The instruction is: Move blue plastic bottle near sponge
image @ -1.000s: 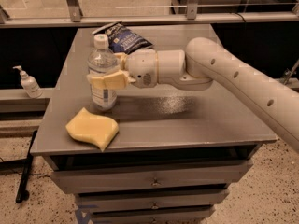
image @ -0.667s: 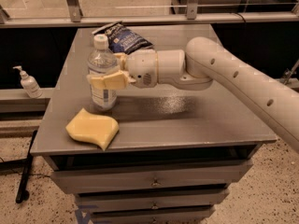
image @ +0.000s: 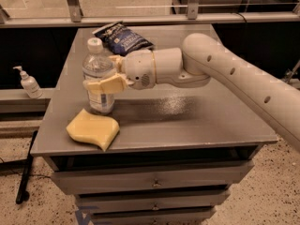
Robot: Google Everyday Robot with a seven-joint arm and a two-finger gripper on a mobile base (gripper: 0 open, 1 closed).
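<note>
The blue plastic bottle [image: 97,67] stands upright on the grey table [image: 187,121], clear with a white cap. The pale-yellow sponge [image: 93,128] lies flat just in front of it, near the table's front left edge, a small gap from the bottle's base. My gripper [image: 104,77] reaches in from the right and its cream fingers [image: 106,85] are around the bottle's middle, shut on it. The bottle's label is partly hidden by the near finger.
A dark blue chip bag [image: 123,38] lies at the back of the table behind the bottle. A small white pump bottle [image: 28,83] stands on a ledge left of the table. Drawers sit below the tabletop. A rail runs behind.
</note>
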